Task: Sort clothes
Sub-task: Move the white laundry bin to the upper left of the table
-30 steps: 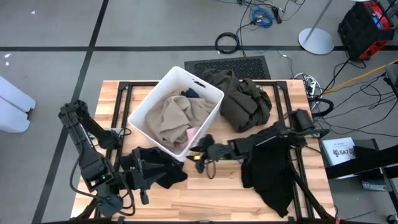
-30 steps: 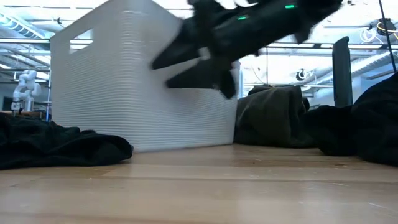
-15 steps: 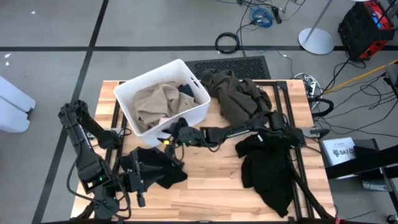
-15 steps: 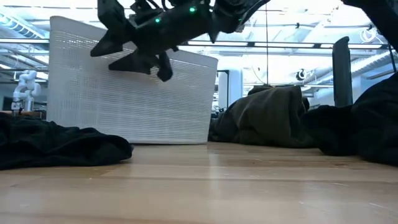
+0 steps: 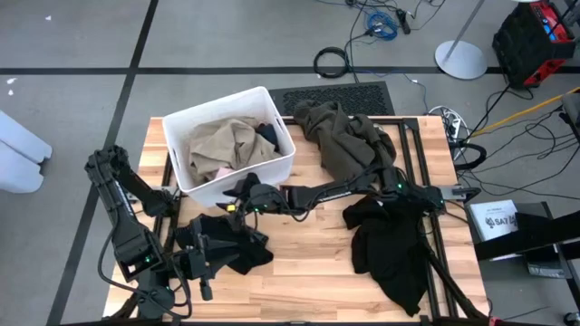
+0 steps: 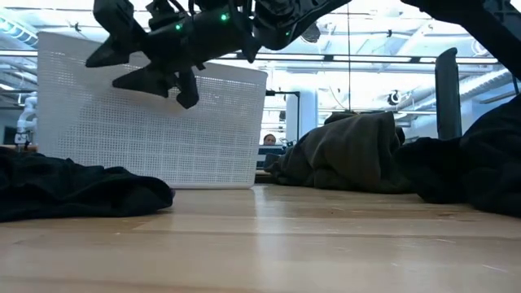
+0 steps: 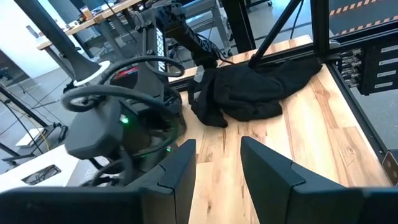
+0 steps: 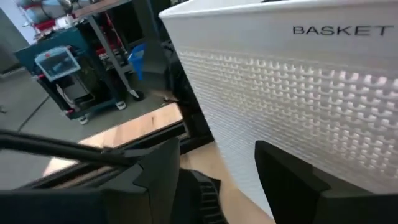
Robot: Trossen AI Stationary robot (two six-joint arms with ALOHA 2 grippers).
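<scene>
Right wrist view reads "BASKET" in grey capitals on the white bin (image 8: 292, 93), just past the right gripper (image 8: 214, 180), whose fingers stand apart, empty. Tan-beige and pink clothes (image 5: 222, 145) fill the bin; a black garment (image 5: 227, 244) lies under the left gripper (image 5: 204, 263), parted, holding nothing.

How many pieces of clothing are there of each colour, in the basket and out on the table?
Black, on the table: 2, one by the left arm, one at the right
Olive-brown, on the table: 1
Tan-beige, in the white basket: 1
Pink, in the basket: 1
Dark, in the basket: 1, only partly showing
Total: 6 visible
</scene>
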